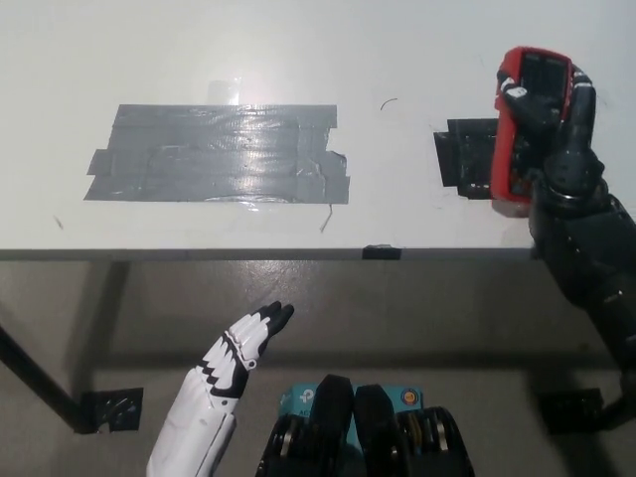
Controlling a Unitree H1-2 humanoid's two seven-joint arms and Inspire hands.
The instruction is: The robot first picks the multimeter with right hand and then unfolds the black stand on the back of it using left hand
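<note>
Multimeter (527,124): one, red-cased with a dark face, in the upper right of the frame, held over the right end of the table (199,40) with its dark face turned up toward the camera.
Right hand (564,149): black, fingers wrapped round the multimeter's right side; it grips the edge, which by my reading leaves the back free for the other hand to reach.
Stand: not visible; it would be on the underside, so its state cannot be told.
Left hand (243,343): white, lower left of centre, below the table edge and well apart from the multimeter; it holds nothing, fingers straight and lying close together.
Step in hand: pickup looks done; unfolding not yet begun.
Black tape square (465,159): one, just left of the multimeter, probably marking where it sits.
Grey tape patch (219,154): one, several overlapping strips, centre left of the table.
Count: one multimeter, two hands.
</note>
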